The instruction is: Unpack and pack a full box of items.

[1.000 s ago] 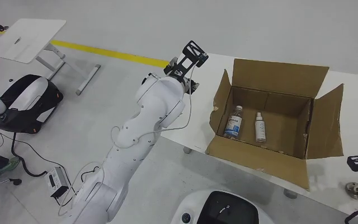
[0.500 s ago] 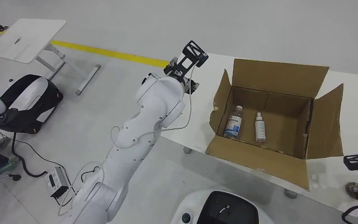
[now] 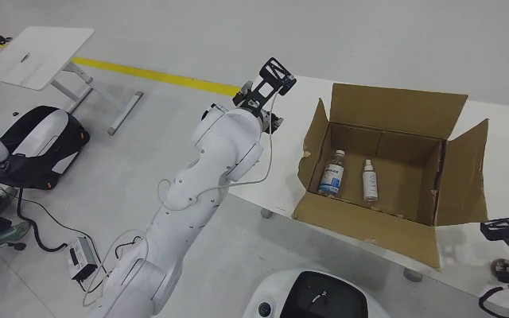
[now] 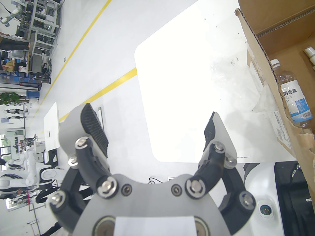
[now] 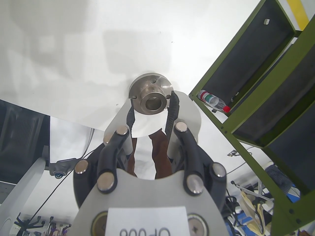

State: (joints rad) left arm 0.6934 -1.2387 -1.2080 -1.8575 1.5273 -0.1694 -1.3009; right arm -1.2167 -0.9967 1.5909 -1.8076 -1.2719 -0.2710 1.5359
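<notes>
Well, with the left end effector [image 4: 150,114] spread wide above the worktop [image 4: 187,74] corner and a bottle [image 3: 332,173] and spray bottle [image 3: 369,180] lying in the open box [image 3: 398,103], the right end effector [image 5: 152,100], part open just short of a metal flange [image 5: 150,84], ought to line up with it before closing.

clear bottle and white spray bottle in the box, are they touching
Apart. The top view shows the clear bottle and the white spray bottle lying side by side in the box, with bare cardboard between them.
</notes>
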